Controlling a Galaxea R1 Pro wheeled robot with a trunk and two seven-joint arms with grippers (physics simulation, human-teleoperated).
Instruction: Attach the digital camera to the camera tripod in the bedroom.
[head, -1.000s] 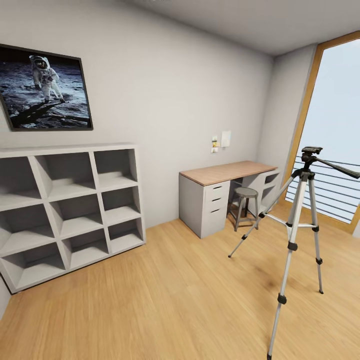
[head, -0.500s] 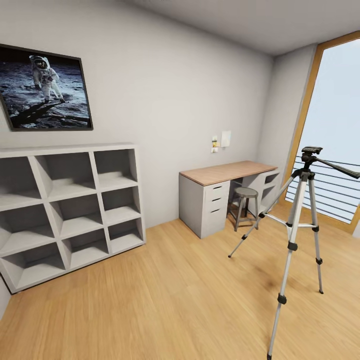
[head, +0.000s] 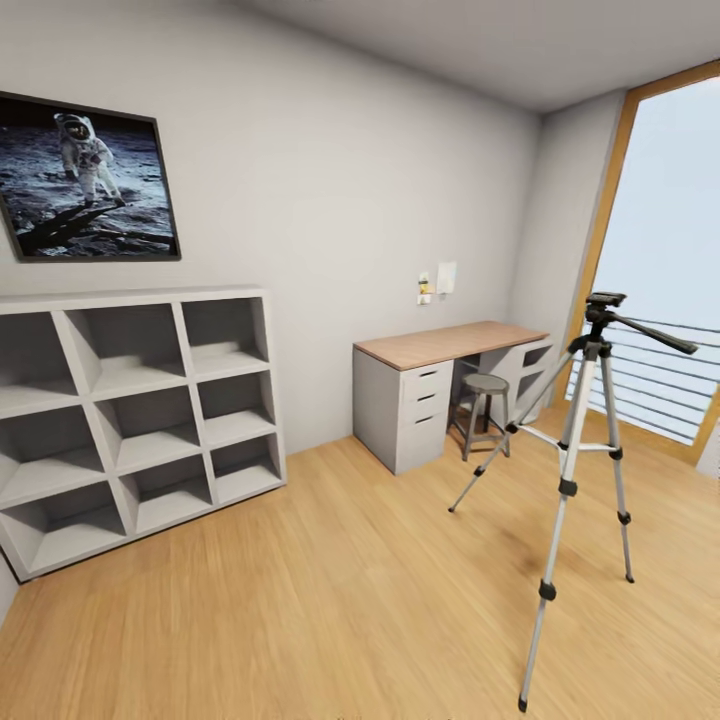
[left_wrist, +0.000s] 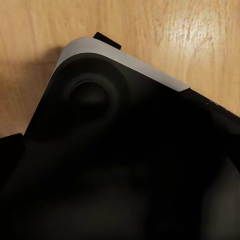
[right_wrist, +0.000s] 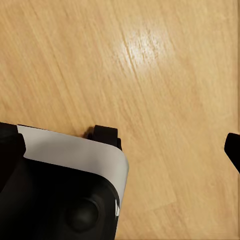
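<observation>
The camera tripod (head: 567, 487) stands on the light wood floor at the right of the head view, silver legs spread, with its black head (head: 603, 300) and long pan handle pointing right. The digital camera is out of view. In the left wrist view my left gripper (left_wrist: 117, 130) hangs over my own dark base (left_wrist: 125, 165), its fingers dark at the picture's edges with nothing between them. My right gripper (right_wrist: 120, 145) also hangs open above the floor, a black fingertip (right_wrist: 234, 150) showing at each side edge.
White cube shelves (head: 140, 420) line the left wall under a framed astronaut picture (head: 85, 180). A grey desk with a wooden top (head: 450, 345) and a round grey stool (head: 485, 383) stand behind the tripod. A tall window with railing (head: 670, 300) is at right.
The whole head view has shifted a little, so the camera moved: tripod, desk and shelves sit slightly further left. Nothing in the room moved.
</observation>
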